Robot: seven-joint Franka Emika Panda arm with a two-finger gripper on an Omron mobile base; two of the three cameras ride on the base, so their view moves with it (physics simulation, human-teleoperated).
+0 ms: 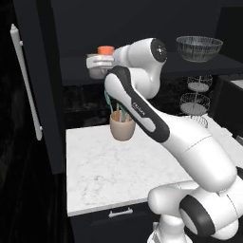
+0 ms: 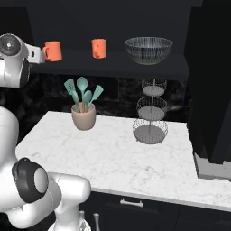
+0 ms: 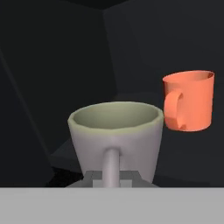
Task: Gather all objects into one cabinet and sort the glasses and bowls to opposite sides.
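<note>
1. Arm (image 1: 142, 111) rises from the base, elbow bent high, forearm reaching forward — wrist roughly level.
2. Gripper (image 3: 112, 180) closed — fingers (image 3: 94, 178) pinch the grey-beige mug's (image 3: 116, 138) handle.

Two orange mugs (image 2: 53, 51), one grey-beige mug (image 3: 114, 139), one bowl (image 2: 148, 49)

The arm (image 1: 142, 111) is made of glossy white rounded shells, with dark grey rings and round caps at its joints. A black strip with small pale lettering runs along one link.
</note>
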